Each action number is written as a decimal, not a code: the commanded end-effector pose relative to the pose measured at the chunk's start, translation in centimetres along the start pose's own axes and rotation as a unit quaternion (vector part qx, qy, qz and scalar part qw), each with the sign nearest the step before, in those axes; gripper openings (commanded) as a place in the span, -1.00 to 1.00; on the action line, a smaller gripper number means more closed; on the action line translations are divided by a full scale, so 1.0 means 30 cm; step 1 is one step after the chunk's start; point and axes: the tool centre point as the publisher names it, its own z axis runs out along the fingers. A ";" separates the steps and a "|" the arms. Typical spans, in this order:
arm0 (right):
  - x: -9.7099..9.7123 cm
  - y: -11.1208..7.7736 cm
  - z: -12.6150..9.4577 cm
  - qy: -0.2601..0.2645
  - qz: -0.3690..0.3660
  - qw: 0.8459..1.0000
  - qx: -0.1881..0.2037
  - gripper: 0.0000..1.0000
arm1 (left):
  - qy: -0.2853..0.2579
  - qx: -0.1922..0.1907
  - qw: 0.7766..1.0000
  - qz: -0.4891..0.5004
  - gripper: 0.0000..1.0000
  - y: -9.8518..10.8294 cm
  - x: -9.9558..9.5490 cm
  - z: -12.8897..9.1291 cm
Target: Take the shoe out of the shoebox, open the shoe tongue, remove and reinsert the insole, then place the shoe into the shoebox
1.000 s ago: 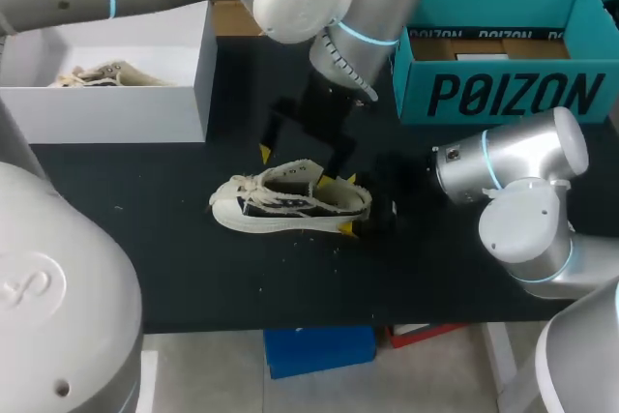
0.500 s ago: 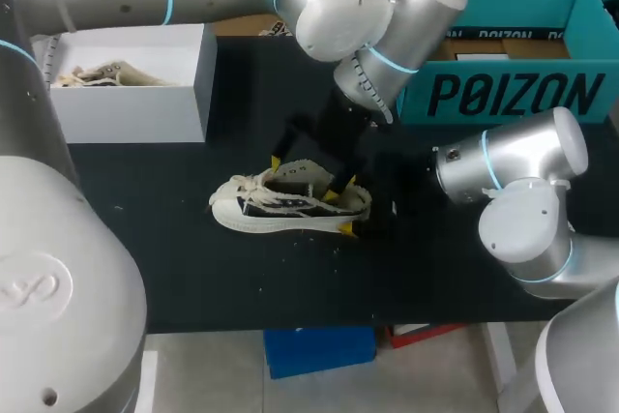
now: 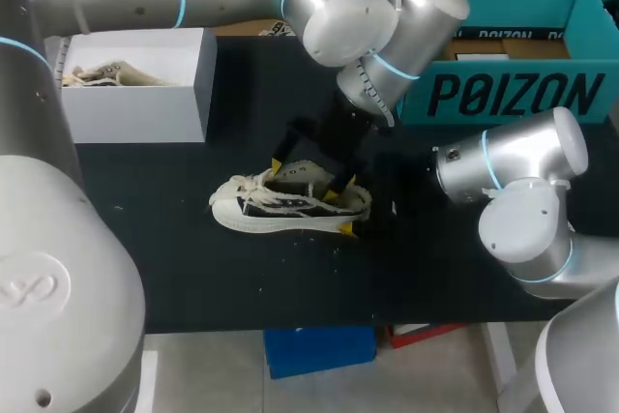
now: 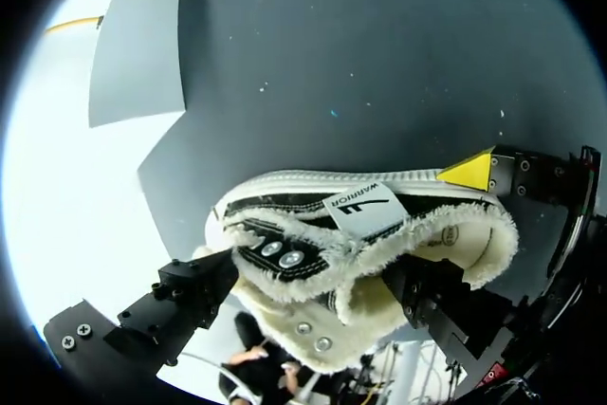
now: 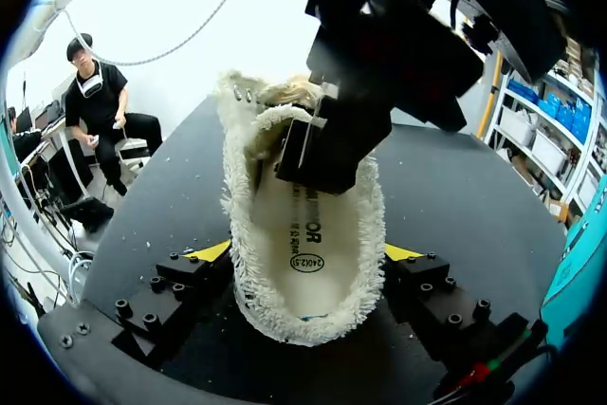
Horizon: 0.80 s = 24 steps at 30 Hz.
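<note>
A cream low-top shoe (image 3: 288, 204) with frayed edges lies on its sole on the black table (image 3: 193, 268), toe to the left. My right gripper (image 3: 348, 206) is at the heel, a yellow tip pressed on each side, shut on the shoe (image 5: 303, 263). The insole (image 5: 305, 225) shows inside the opening. My left gripper (image 3: 306, 177) comes down from above, open, over the tongue and collar (image 4: 332, 244). One of its fingers (image 5: 327, 149) reaches into the shoe opening; the other stays outside the shoe's side. The teal shoebox (image 3: 503, 94) stands open at the back right.
A white box (image 3: 135, 94) at the back left holds another pale shoe (image 3: 97, 74). My left arm spans the back of the table from the left. Small crumbs lie scattered on the table in front of the shoe.
My left arm has swung right and lowered, bringing its open gripper down onto the shoe's opening. The shoe and my right gripper have stayed in place.
</note>
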 end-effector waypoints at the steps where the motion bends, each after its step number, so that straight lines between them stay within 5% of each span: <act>1: -0.002 -0.002 0.006 -0.001 0.001 1.000 0.001 -1.00 | 0.006 0.011 1.000 -0.013 1.00 0.032 -0.018 0.002; 19: -0.002 -0.002 0.006 -0.001 0.001 1.000 0.001 -1.00 | 0.007 0.028 0.999 -0.014 1.00 0.095 0.009 0.047; 24: -0.002 -0.002 0.006 -0.001 0.001 1.000 0.001 -1.00 | 0.004 0.032 0.999 -0.013 0.65 0.079 0.017 0.045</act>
